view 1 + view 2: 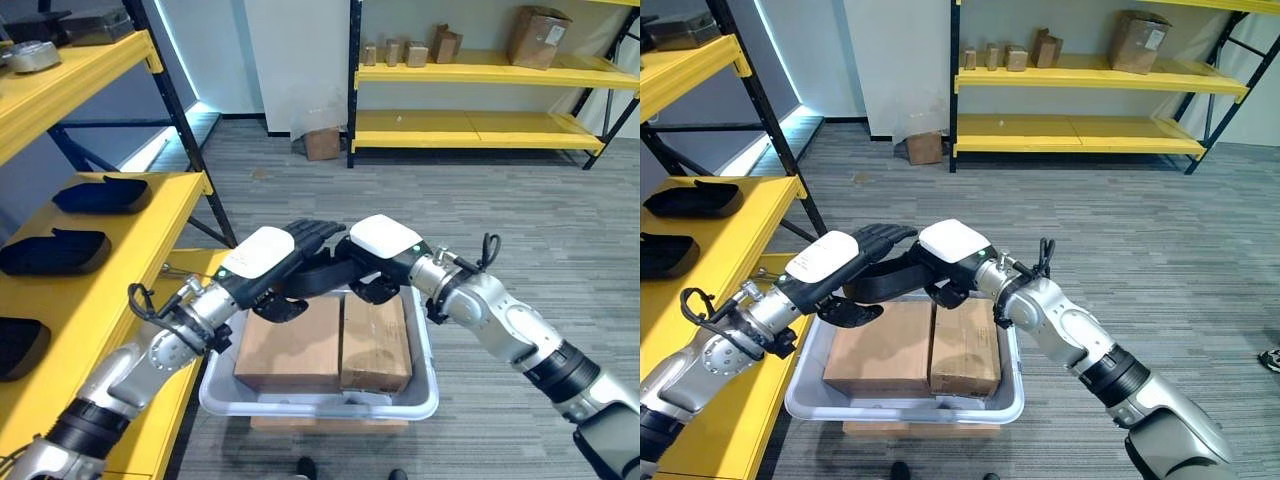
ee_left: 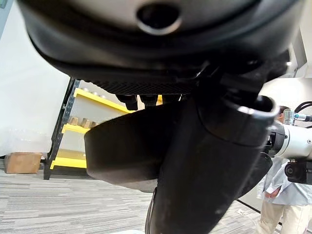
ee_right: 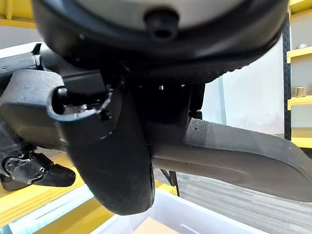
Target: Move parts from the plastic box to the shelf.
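Two robot hands share one dark part (image 1: 318,277) above the plastic box (image 1: 420,400).
Only the right hand's fingers curl round it — early release could drop it short of the shelf (image 1: 150,215) at nine o'clock.

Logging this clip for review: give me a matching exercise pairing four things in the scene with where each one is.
Things:
1. black part
2. cardboard boxes
3. plastic box
4. dark trays

Places:
A. on the yellow shelf at the robot's left
B. inside the plastic box
C. held between the left hand and the right hand, above the box
D. low in front of the robot, beside the shelf

Pairs: 1-C, 2-B, 3-D, 4-A
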Tool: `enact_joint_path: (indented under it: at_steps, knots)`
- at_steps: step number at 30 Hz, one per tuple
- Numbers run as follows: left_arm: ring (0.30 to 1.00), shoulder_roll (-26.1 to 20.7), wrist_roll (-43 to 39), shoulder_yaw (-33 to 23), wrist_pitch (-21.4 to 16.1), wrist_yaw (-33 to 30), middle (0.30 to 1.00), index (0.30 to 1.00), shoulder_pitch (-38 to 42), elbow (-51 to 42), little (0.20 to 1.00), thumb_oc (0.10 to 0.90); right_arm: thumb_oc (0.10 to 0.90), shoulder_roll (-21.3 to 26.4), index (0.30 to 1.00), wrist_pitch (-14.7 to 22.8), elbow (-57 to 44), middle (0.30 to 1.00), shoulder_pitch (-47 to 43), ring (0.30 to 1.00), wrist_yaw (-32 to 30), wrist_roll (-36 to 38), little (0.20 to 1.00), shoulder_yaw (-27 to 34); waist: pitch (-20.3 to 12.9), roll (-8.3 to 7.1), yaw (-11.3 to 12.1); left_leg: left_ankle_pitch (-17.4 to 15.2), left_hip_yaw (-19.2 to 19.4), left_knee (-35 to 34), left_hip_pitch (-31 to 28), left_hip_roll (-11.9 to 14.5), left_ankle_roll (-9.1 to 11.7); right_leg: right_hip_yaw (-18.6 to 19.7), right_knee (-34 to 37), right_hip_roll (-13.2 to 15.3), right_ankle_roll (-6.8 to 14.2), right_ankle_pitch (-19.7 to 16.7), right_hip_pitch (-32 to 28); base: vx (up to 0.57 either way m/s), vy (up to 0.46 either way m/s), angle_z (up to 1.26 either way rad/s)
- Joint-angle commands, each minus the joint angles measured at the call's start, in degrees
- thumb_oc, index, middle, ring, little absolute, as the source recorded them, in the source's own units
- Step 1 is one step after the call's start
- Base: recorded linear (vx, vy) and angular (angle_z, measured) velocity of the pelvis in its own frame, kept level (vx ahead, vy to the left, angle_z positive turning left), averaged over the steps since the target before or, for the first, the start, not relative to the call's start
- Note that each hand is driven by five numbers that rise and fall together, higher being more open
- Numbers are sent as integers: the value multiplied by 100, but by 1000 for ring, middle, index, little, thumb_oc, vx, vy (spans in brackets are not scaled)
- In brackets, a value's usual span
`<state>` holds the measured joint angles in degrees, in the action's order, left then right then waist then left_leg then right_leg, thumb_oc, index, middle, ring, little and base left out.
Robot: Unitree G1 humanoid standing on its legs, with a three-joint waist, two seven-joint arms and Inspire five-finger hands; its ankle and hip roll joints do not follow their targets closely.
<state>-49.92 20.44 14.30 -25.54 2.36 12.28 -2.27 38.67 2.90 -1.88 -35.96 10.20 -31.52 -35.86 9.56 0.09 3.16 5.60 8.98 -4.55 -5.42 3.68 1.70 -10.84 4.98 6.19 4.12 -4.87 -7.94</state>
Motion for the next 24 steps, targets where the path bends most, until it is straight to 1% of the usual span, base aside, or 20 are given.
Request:
enact_joint_path:
  at_steps: [1,3,5,8,9,12,14,16,17,18,19,20,21,22,24]
  knots:
    - [1000,247,-585,24,-295,-158,1000,1000,800,-53,1000,900,400,-289,300,420,-349,300,-756,300,-670,38,300,3,-490,-104,45,-495,-78,-38,-300,272,148,-15,-264,226,273,392,-26,0,0,0]
    - [1000,260,-566,23,-304,-105,1000,1000,786,-33,1000,900,400,-279,300,421,-384,300,-747,300,-695,38,300,6,-490,-104,43,-497,-83,-40,-302,266,145,-10,-260,222,269,394,-28,0,0,0]
    - [1000,259,-483,24,-237,-124,1000,1000,764,-22,1000,900,400,-282,300,440,-398,300,-742,300,-721,39,300,19,-488,-102,39,-447,-74,-43,-275,264,138,-10,-266,224,258,356,6,-16,-2,0]
    - [1000,245,-380,28,-182,-89,1000,1000,741,33,1000,900,400,-261,300,449,-427,300,-752,300,-733,91,300,22,-495,-100,44,-488,-81,-40,-296,272,148,-6,-264,220,268,390,-15,0,0,0]
    - [1000,241,-384,21,-160,-66,1000,1000,739,39,1000,900,400,-257,300,451,-433,300,-752,300,-731,93,300,25,-489,-102,45,-441,-74,-43,-274,270,141,-11,-272,223,257,356,11,0,0,0]
    - [1000,174,123,79,-169,-238,1000,1000,699,202,1000,900,400,-235,300,456,-456,300,-792,300,-701,132,300,-6,-480,-92,47,-484,-84,-38,-295,278,152,-19,-281,214,258,406,-15,0,0,0]
    - [1000,150,210,118,-180,-312,1000,1000,711,254,1000,900,400,-229,300,464,-449,300,-805,300,-710,139,300,-15,-479,-91,44,-483,-84,-38,-295,278,154,-20,-285,211,256,410,-13,0,0,0]
    - [1000,44,507,198,-134,-449,1000,1000,756,381,1000,900,400,-224,300,507,-369,300,-866,300,-771,148,300,-67,-474,-76,53,-474,-86,-33,-287,280,159,-28,-290,206,246,421,-15,0,0,0]
    - [300,-50,653,247,-85,-506,300,300,780,497,300,400,400,-201,300,508,-373,300,-906,300,-766,201,300,-85,-470,-71,52,-468,-88,-28,-280,284,163,-34,-300,204,244,425,-9,-38,-21,0]
    - [300,-55,874,370,-83,-779,300,300,725,756,300,400,400,-226,300,611,-327,300,-825,300,-826,137,300,-78,-454,-75,36,-421,-83,-24,-243,284,160,-18,-317,194,224,392,39,-45,-35,0]
    - [300,150,1720,730,-51,-1634,300,300,604,1320,300,400,400,-292,300,724,-315,300,-665,300,-978,-21,300,-132,-438,-91,-5,-425,-74,-23,-234,298,152,22,-329,174,214,393,68,-42,-32,-2]
    - [300,219,1902,844,3,-1860,300,300,591,1469,300,400,400,-312,300,732,-331,300,-642,300,-997,-48,300,-154,-432,-95,-24,-431,-67,-21,-232,300,148,35,-332,170,211,396,77,0,0,0]
    - [300,351,2152,1049,138,-2253,300,300,592,1712,300,400,400,-343,300,741,-367,300,-619,300,-1032,-80,300,-205,-417,-103,-64,-447,-50,-16,-239,306,143,59,-340,165,205,409,84,0,0,0]
    - [300,509,2237,1247,251,-2493,300,300,631,1914,300,400,400,-354,300,742,-398,300,-623,300,-1083,-64,300,-279,-410,-113,-107,-501,-27,-19,-272,322,149,79,-343,160,213,458,64,0,0,0]
    - [300,627,2270,1380,496,-2586,300,300,666,1945,300,400,400,-326,300,741,-389,300,-665,300,-1140,-11,300,-360,-393,-109,-128,-512,6,-15,-282,335,152,91,-348,158,209,474,65,15,-12,-5]
